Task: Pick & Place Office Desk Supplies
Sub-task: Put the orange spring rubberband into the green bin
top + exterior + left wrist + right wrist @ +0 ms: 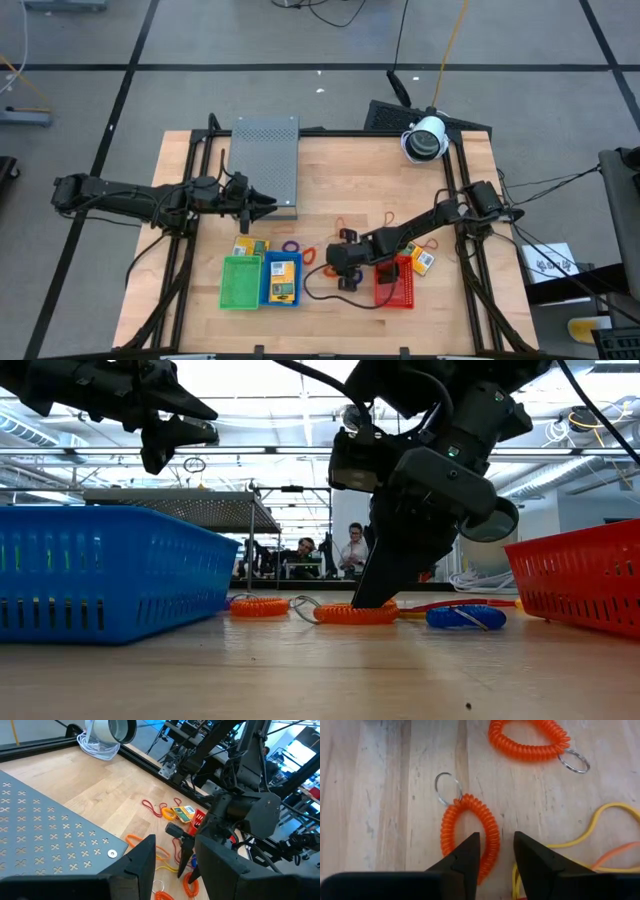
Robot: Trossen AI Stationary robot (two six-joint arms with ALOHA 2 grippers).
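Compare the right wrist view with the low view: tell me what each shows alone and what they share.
Only the right wrist view: a yellow band and the right gripper with its jaws astride one side of the near orange coil.

Only the low view: the blue basket, the red basket, a blue coil, the left gripper raised, and people in the room behind.

Both: the two orange coils, the second one lying apart, and the wooden table.
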